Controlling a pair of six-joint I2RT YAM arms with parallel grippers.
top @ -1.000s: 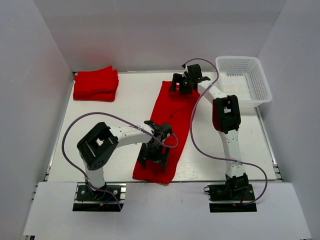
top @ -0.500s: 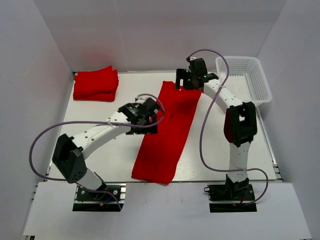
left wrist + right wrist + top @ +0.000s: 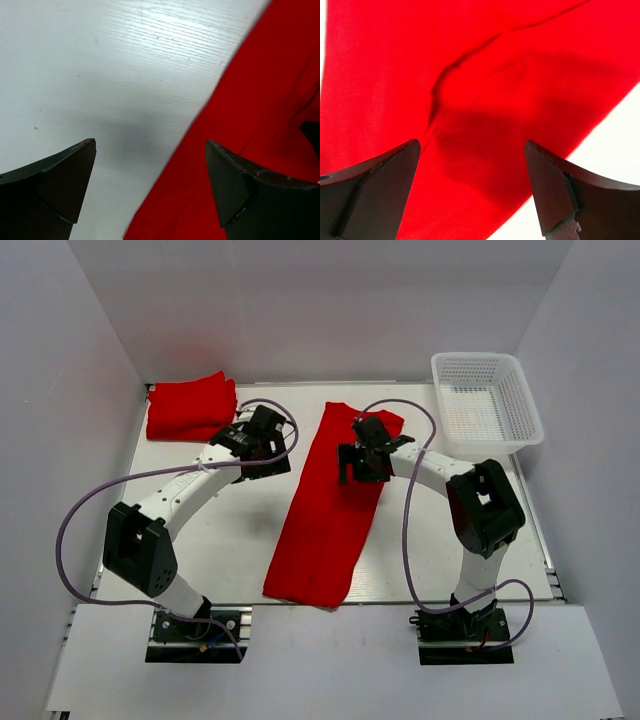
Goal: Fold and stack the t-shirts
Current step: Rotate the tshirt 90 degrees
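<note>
L claw (image 3: 150, 145) jaws apart, empty, now over bare surface (image 3: 230, 540) just left of long red t-shirt (image 3: 325, 515); 1 s ago it sat at shirt's near end. R claw (image 3: 472, 145) also apart, empty, pulled back from far hem to over shirt's upper part. Shirt lies flat mid-surface, unmoved. Folded red stack (image 3: 190, 408) back-left.

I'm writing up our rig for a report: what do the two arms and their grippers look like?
The left arm and right arm have white links, black joint housings and black bases. Purple cables loop along both. The left gripper and right gripper each have two dark, wedge-shaped fingers.
</note>
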